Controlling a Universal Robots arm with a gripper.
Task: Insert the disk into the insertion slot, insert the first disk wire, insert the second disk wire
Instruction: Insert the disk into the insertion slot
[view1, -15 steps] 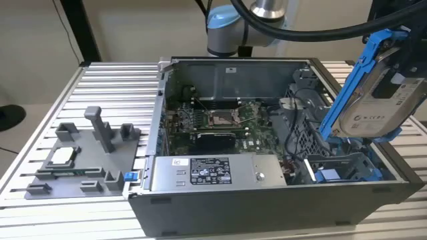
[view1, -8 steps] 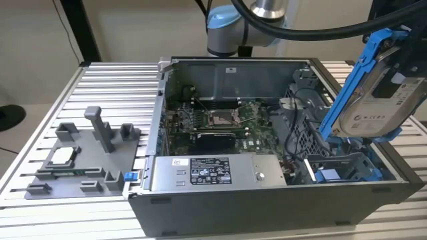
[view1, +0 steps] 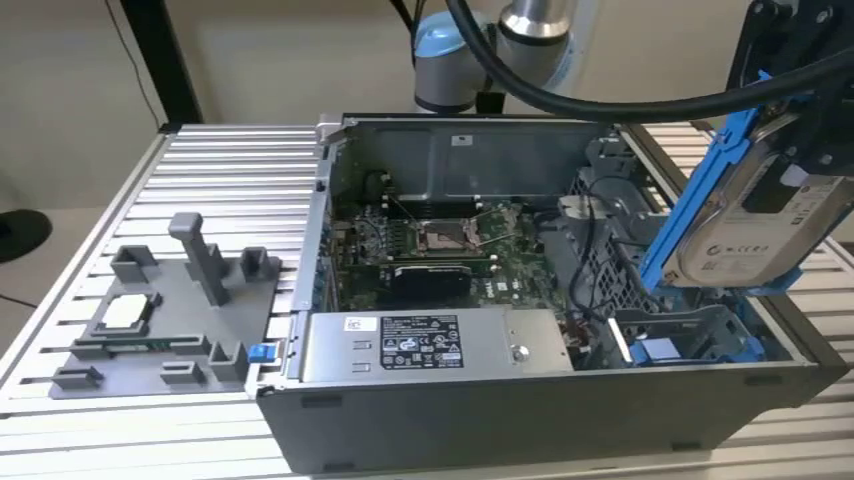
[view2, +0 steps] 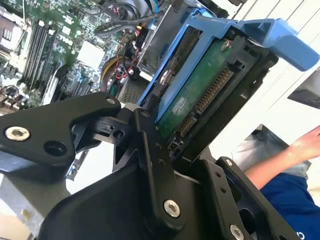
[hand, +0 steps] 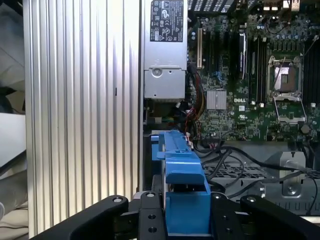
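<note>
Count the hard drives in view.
1: the disk, gripped by the pincer above the insertion slot at the exterior view's right. Others may be hidden inside the case.

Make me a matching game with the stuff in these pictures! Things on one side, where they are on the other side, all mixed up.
Things:
1. disk
2. insertion slot
3. power-supply box
4. grey holder

Places:
A. on the ribbed table, outside the computer case
B. held by the gripper, above the case
C. open bay in the case, below the disk
D. inside the case, along its near wall in the exterior view

Pairs: 1-B, 2-C, 3-D, 4-A
</note>
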